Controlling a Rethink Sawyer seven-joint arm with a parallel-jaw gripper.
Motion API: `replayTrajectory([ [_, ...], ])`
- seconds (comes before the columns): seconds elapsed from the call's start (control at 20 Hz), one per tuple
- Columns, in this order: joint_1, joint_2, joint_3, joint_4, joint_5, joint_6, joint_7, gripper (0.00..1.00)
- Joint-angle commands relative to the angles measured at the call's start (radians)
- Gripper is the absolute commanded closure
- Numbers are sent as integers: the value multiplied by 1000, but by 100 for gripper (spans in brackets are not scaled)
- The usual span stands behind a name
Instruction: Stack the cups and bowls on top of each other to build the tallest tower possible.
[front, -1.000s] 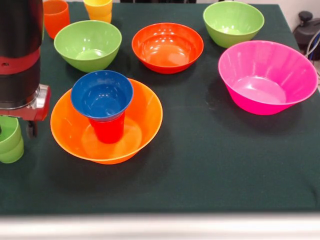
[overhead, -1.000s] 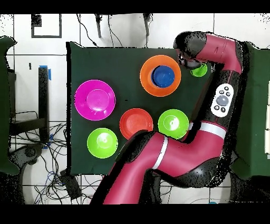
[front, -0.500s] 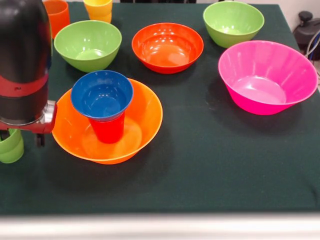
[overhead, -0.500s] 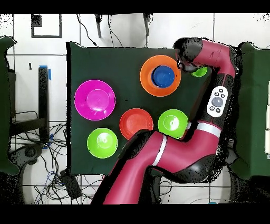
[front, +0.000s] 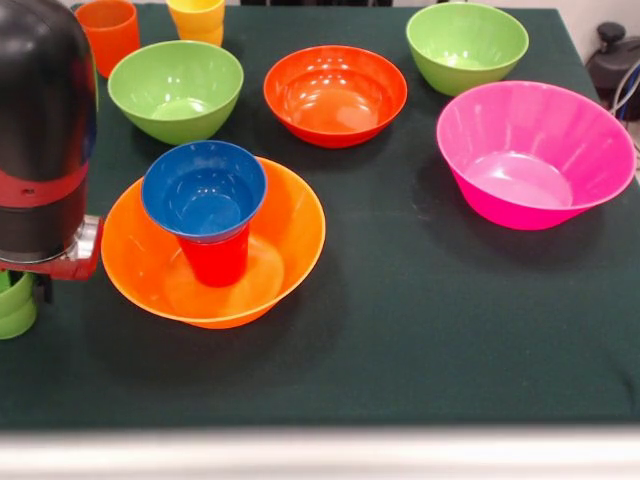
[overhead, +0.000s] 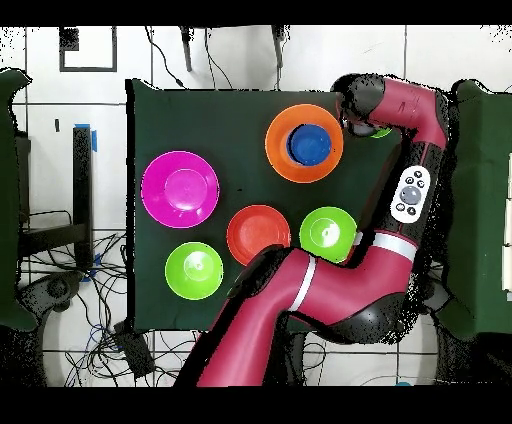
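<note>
The large orange bowl (front: 290, 240) holds an upright red cup (front: 215, 262) with the small blue bowl (front: 204, 190) upright on top; the orange bowl (overhead: 280, 150) and the blue bowl (overhead: 308, 145) also show in the overhead view. The stacked light green cups (front: 12, 305) stand left of the orange bowl at the picture's edge. My gripper (front: 28, 290) is down at them, mostly hidden under the arm's black and red wrist (front: 40, 230). In the overhead view only a sliver of the green cups (overhead: 383, 132) shows beside the arm's head.
Behind the tower stand a light green bowl (front: 176, 90), a red-orange bowl (front: 335, 95), a second light green bowl (front: 467, 45) and the large pink bowl (front: 535, 155). An orange cup (front: 108, 30) and a yellow cup (front: 197, 18) stand at the far left.
The arm's end has come down at the green cups and now covers more of them in both views. The tower and the other bowls have not moved.
</note>
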Motion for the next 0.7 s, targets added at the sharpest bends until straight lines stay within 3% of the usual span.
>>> replayTrajectory([
  [0.05,0,49,36,7,-40,-57,-338,100],
  [0.45,11,38,2,-1,-17,-50,-331,100],
  [0.7,38,-71,-31,78,14,33,-336,100],
])
